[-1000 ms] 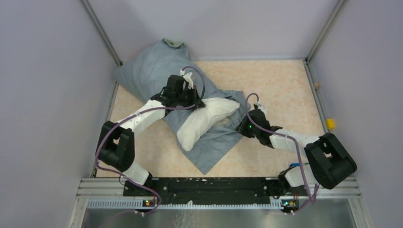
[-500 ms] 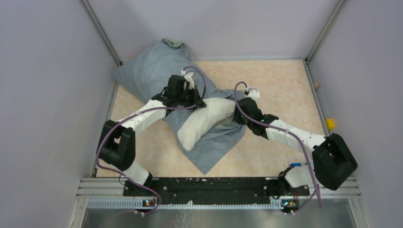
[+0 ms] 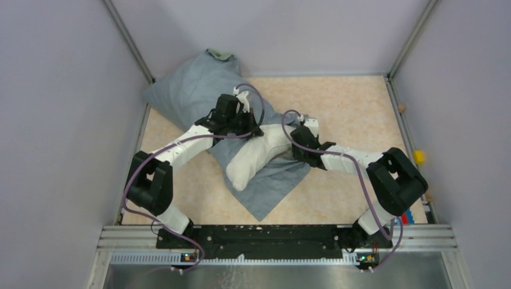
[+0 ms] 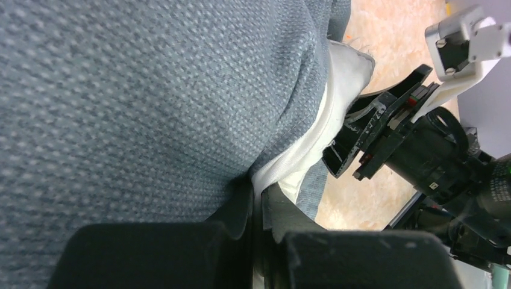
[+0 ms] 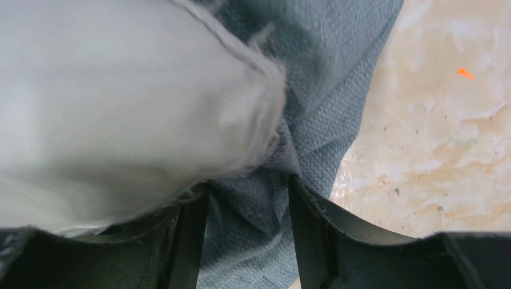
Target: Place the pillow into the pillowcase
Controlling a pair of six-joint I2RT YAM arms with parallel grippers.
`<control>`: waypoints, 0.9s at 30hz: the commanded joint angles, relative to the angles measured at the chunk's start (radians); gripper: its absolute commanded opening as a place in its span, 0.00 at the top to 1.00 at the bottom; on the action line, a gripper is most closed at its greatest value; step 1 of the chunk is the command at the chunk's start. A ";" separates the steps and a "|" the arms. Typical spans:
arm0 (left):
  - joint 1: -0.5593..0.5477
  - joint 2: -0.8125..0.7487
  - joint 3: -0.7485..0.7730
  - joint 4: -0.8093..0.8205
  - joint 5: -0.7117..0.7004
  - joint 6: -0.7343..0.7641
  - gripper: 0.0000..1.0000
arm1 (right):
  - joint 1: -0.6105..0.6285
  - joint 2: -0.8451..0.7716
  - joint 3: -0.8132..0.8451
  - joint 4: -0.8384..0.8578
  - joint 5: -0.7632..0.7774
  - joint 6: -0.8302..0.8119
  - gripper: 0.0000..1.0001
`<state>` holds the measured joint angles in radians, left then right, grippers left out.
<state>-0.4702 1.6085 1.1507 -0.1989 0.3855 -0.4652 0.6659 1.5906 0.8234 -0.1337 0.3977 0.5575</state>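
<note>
Left gripper (image 4: 258, 232) pinches the pillowcase (image 3: 181, 90) hem over the pillow (image 3: 256, 159); right gripper (image 5: 248, 186) (jaws spread) at the pillow's corner should shove it deeper, I reckon.

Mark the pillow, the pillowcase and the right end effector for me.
pillow (image 3: 256, 158), top view, exposed white middle.
pillowcase (image 3: 187, 90), top view, bulging far-left part.
right end effector (image 5: 247, 189), right wrist view, between its fingertips.

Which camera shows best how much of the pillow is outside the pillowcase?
Top external: the pillow shows its whole exposed end, sticking out of the pillowcase. Left wrist catches only a white sliver beside grey cloth; right wrist, one blurred corner up close.
</note>
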 commanded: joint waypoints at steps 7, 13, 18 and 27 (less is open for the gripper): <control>-0.023 0.007 0.011 -0.085 -0.081 0.034 1.00 | -0.035 0.060 0.075 0.023 0.065 0.000 0.87; -0.023 -0.015 -0.001 -0.120 -0.111 0.063 1.00 | -0.124 -0.092 -0.018 0.022 0.025 0.038 1.00; -0.023 -0.035 -0.053 -0.125 -0.139 0.068 1.00 | -0.196 -0.251 -0.023 -0.004 -0.047 0.070 1.00; -0.024 -0.035 -0.106 -0.097 -0.137 0.049 1.00 | -0.222 -0.497 -0.019 0.174 -0.390 0.118 1.00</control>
<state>-0.4980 1.5509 1.0969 -0.1959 0.2951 -0.4252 0.4660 1.1942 0.7914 -0.0982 0.1520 0.6514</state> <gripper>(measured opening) 0.026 0.003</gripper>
